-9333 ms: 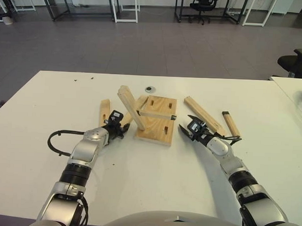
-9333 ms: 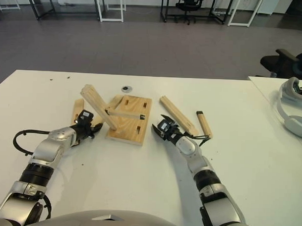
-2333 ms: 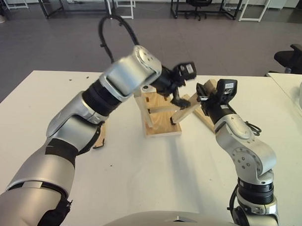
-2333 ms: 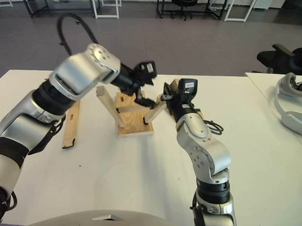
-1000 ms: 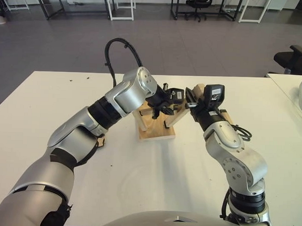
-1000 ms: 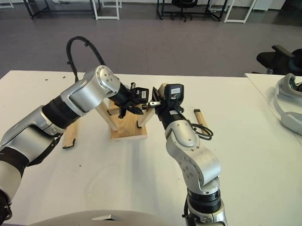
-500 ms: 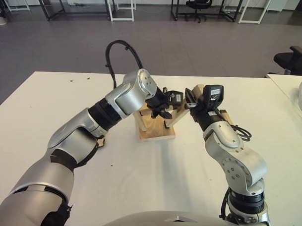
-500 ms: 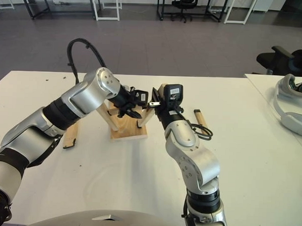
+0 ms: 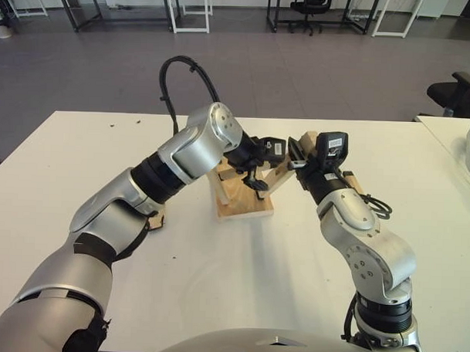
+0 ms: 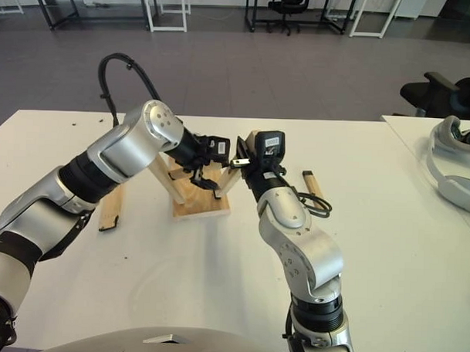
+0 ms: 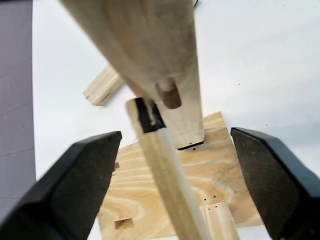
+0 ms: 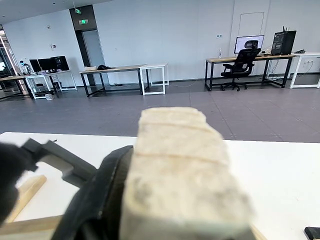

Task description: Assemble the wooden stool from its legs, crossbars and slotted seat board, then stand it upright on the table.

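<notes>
Wooden leg (image 12: 180, 170) clenched in raised right fingers (image 12: 106, 199); left fingers (image 11: 75, 185) splayed open astride the crossbar (image 11: 167, 182).

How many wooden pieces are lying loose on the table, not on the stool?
2. A flat pale wooden plank lies on the left side of the white table; a short wooden rod lies on its right side. More may be hidden.

Open-plan office lab: white-framed desks (image 12: 122, 69), monitors (image 12: 248, 43), swivel chairs (image 12: 241, 62).

Pale, grained seat board (image 9: 235, 202) with dark slots on a white table (image 9: 216, 283). A black-tipped crossbar (image 11: 167, 172), a pale leg (image 12: 175, 165) and the black left gripper (image 9: 259, 177).
</notes>
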